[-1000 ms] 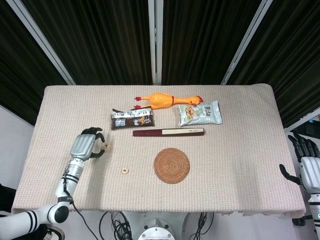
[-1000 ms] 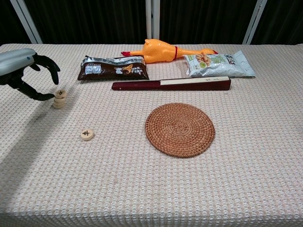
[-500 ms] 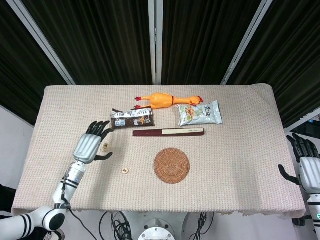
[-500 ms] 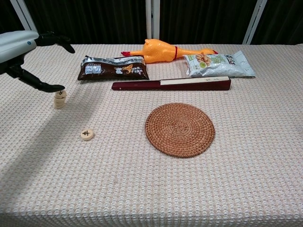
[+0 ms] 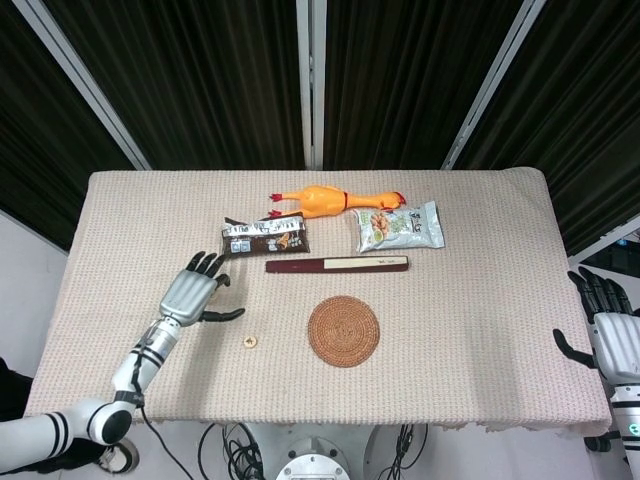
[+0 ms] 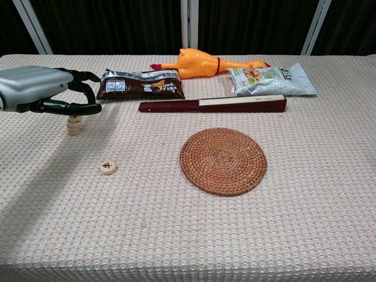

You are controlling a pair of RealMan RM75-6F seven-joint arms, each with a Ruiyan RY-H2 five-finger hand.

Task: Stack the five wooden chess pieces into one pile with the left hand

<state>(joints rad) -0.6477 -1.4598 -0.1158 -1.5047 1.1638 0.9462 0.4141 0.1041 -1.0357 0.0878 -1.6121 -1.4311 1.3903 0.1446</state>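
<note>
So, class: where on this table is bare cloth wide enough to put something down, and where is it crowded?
Free: the whole right side, right of the woven coaster and below the snack bag; also the front strip below the loose chess piece. Crowded: the back row of chocolate wrapper, rubber chicken and long box, and the left, where the left robot hand hovers over the chess pile.

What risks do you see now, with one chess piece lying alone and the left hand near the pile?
1. The left hand hovers open right over the small pile; a careless sweep toward the loose piece might topple it.
2. The loose piece lies flat on the woven cloth, so the fingers may slip off its low edge or push it away.
3. The pile looks narrow and slightly uneven, so the last piece, if placed off-centre, may slide off.
</note>
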